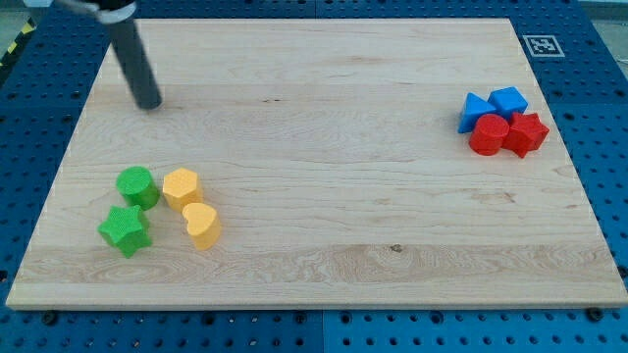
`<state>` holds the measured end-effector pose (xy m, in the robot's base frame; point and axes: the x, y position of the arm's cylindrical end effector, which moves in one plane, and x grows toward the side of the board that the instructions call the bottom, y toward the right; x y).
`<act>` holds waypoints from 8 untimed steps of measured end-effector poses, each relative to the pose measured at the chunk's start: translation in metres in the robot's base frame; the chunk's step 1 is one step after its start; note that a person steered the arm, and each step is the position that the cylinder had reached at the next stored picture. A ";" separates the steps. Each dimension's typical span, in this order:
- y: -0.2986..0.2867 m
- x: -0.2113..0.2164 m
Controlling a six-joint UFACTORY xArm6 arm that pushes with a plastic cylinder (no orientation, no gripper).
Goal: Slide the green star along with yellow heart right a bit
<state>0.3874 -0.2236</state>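
The green star [124,230] lies at the view's lower left of the wooden board [324,176]. The yellow heart [202,225] lies to its right, a small gap between them. A green cylinder [137,186] sits just above the star, and a yellow hexagon-like block [182,186] just above the heart. My tip [148,103] rests on the board near the view's upper left, well above the green cylinder and apart from all blocks.
At the view's right, a tight cluster: a blue triangle-like block [475,110], a blue block [508,100], a red cylinder [488,134] and a red block [527,133]. A marker tag [540,44] sits at the board's top right corner.
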 end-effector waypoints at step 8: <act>0.132 0.196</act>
<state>0.5833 -0.0920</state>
